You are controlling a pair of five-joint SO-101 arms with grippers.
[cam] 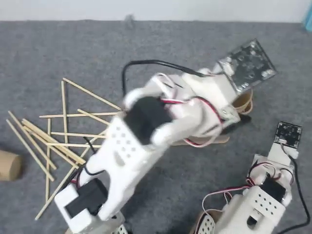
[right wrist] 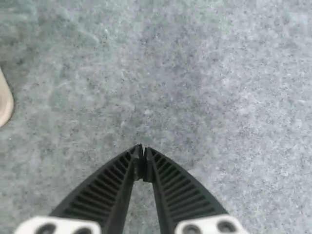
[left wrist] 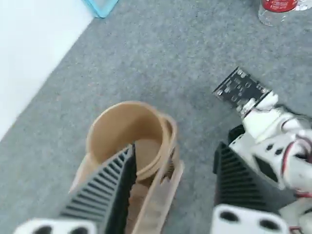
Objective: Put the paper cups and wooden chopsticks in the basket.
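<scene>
My left gripper (left wrist: pixel 175 151) is open above a brown paper cup (left wrist: pixel 127 134) that stands upright, nested in a second cup, inside the tan basket (left wrist: pixel 161 195). One finger (left wrist: pixel 109 190) crosses in front of the cup's rim; the other is well off to the side. From above, the left arm (cam: pixel 146 126) stretches across to the basket (cam: pixel 243 103) at the right. Several wooden chopsticks (cam: pixel 58 139) lie scattered at the left, and another paper cup (cam: pixel 7 165) lies on its side at the far left edge. My right gripper (right wrist: pixel 142 156) is shut with nothing in it, just over the grey carpet.
The right arm (cam: pixel 263 195) sits at the front right, close to the basket, and is also seen beside the left gripper as the right arm (left wrist: pixel 273 126). A tan edge (right wrist: pixel 4 102) shows beside the right gripper. A plastic bottle (left wrist: pixel 280 9) stands farther off.
</scene>
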